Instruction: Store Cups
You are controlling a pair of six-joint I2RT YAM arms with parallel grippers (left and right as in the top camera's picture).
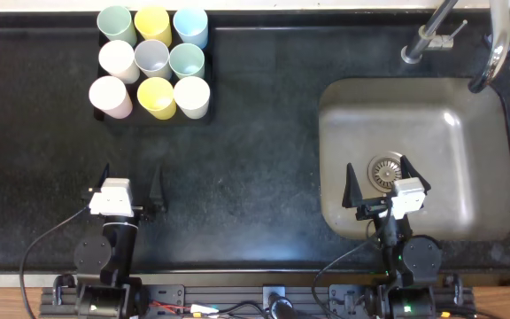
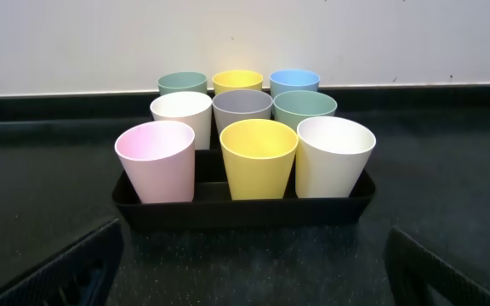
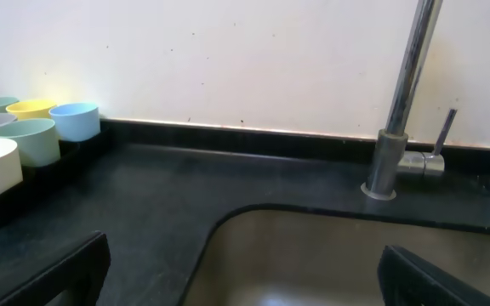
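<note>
While left gripper (image 1: 132, 173) and right gripper (image 1: 379, 168) over the sink (image 1: 467, 115) both gape wide, empty, nine upright cups (image 1: 153, 60) fill the black tray (image 2: 245, 211) at upper left.

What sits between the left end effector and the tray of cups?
Nothing: bare countertop separates the left end effector from the tray, per the left wrist view.

dark speckled counter (image 1: 255, 106), steel sink (image 1: 467, 115), faucet (image 3: 402, 102), pale wall (image 3: 228, 59).
</note>
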